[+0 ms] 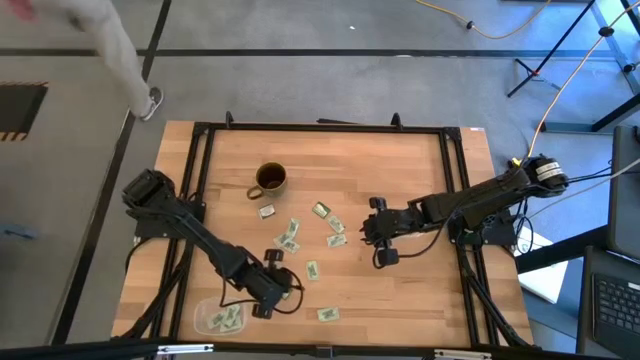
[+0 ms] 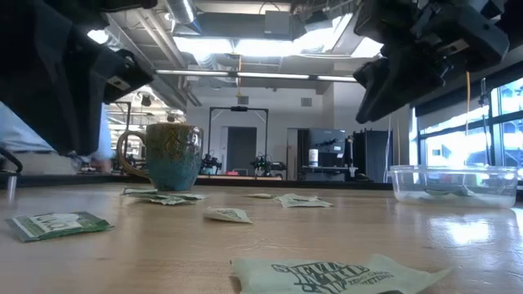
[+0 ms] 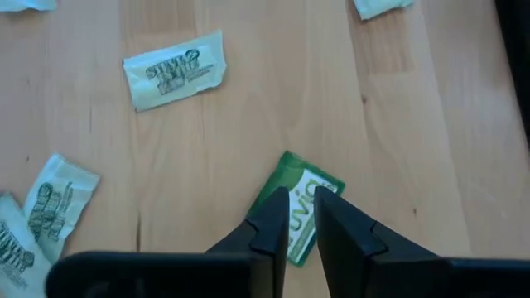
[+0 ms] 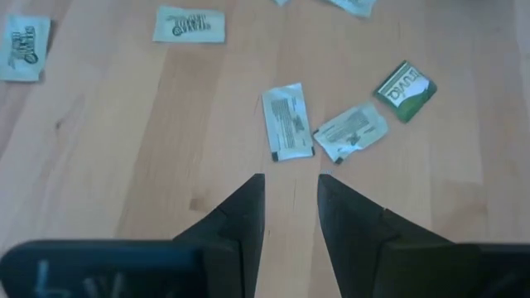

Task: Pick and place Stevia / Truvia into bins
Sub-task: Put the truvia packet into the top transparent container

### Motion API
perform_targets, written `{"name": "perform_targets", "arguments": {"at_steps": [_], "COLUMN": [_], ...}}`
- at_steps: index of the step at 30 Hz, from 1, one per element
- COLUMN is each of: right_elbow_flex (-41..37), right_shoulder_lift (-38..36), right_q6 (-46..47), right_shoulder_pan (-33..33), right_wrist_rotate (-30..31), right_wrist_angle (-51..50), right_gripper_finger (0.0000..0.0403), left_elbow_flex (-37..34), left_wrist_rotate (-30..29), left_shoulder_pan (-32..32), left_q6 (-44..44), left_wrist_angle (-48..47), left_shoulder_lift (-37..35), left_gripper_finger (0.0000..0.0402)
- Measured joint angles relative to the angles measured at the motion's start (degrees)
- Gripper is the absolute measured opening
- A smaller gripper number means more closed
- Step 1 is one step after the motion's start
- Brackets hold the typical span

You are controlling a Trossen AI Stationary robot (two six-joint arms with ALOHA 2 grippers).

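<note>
Green and white Stevia / Truvia sachets lie flat and scattered on the wooden table (image 1: 420, 300), among them three (image 1: 337, 226) in front of my right gripper. A clear bin (image 1: 200, 318) at the near left holds a few sachets; in the low view its wall (image 2: 453, 184) shows. My left gripper (image 1: 288, 293) stands right of the bin, pointing steeply down, fingers a narrow gap apart (image 3: 300, 203) over a green Truvia sachet (image 3: 313, 170). My right gripper (image 1: 366, 236) hangs open (image 4: 291, 186) over bare wood, short of a white sachet (image 4: 287, 122). My left gripper comes at the green sachet from above at a slant, one fingertip (image 3: 273, 211) on either side of its middle. The sachet lies flat on the table. Whether the fingertips touch it, I cannot tell.
A brown mug (image 1: 270, 180) stands at the far left of the table. More sachets (image 3: 174, 70) lie ahead of the left gripper, and one (image 1: 328, 314) lies near the front edge. A person's leg and shoe (image 1: 148, 100) show beyond the far left corner.
</note>
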Motion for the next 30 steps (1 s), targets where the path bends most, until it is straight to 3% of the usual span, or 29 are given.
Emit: {"name": "perform_targets", "arguments": {"at_steps": [16, 30], "right_elbow_flex": [0.0, 0.0], "right_shoulder_lift": [0.1, 0.1], "right_q6": [-0.1, 0.0], "right_shoulder_pan": [0.0, 0.0], "right_wrist_rotate": [0.0, 0.0], "right_wrist_angle": [2.3, 2.4], "right_gripper_finger": [0.0116, 0.0116], "left_elbow_flex": [0.1, 0.1], "left_wrist_rotate": [2.5, 3.5], "left_shoulder_pan": [0.1, 0.1], "left_q6": [3.0, 2.8], "left_wrist_angle": [0.8, 0.3], "left_shoulder_lift": [6.4, 6.5], "left_gripper_finger": [0.0064, 0.0004]}}
